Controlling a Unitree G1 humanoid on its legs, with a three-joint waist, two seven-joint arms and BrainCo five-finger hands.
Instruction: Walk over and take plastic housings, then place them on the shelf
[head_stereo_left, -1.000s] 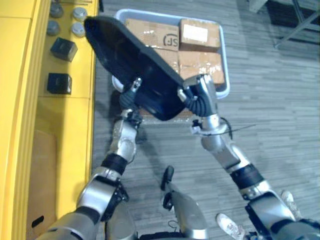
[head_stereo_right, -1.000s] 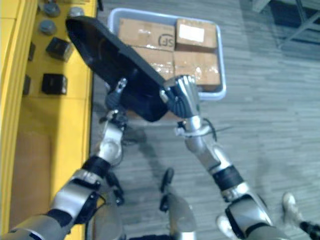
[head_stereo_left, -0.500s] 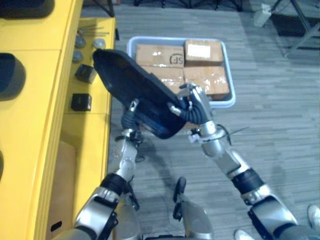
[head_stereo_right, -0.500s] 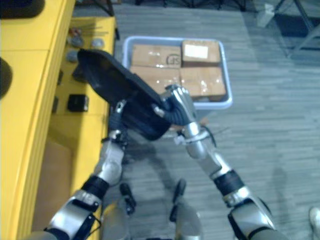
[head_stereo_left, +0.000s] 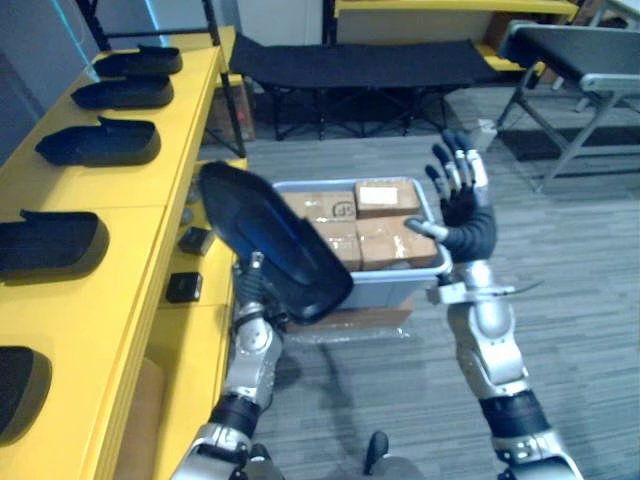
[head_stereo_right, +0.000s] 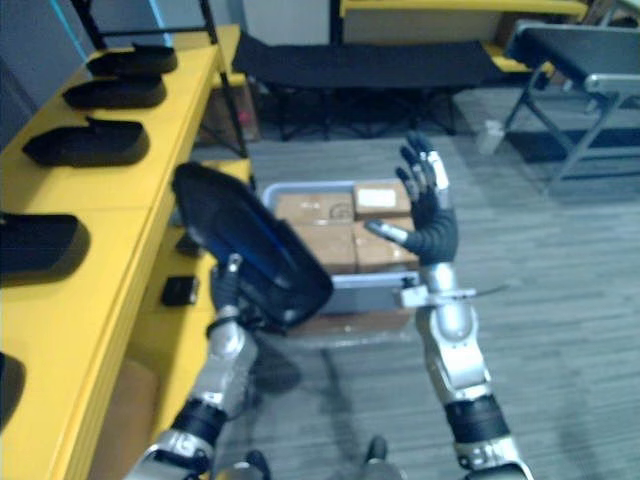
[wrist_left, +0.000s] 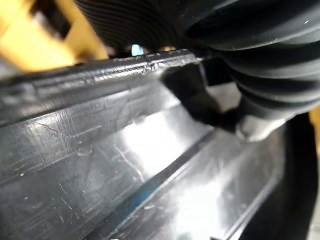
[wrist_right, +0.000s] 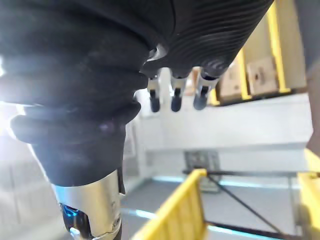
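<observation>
Plastic housing (head_stereo_left: 270, 240), tilted toward 11 o'clock beside the yellow shelf (head_stereo_left: 110, 270), is pinched at its lower end by the left hand (head_stereo_left: 250, 288), while the right hand (head_stereo_left: 458, 195) at 2 o'clock is raised, fingers spread, empty.

Between housings (head_stereo_left: 100, 143) the shelf (head_stereo_left: 130, 190) lies bare; a bin (head_stereo_left: 400, 285) stands ahead.

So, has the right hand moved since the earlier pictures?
Yes. The right hand has let go of the black housing and is now open over the far right corner of the grey bin; before, it was at the bin's near edge.
</observation>
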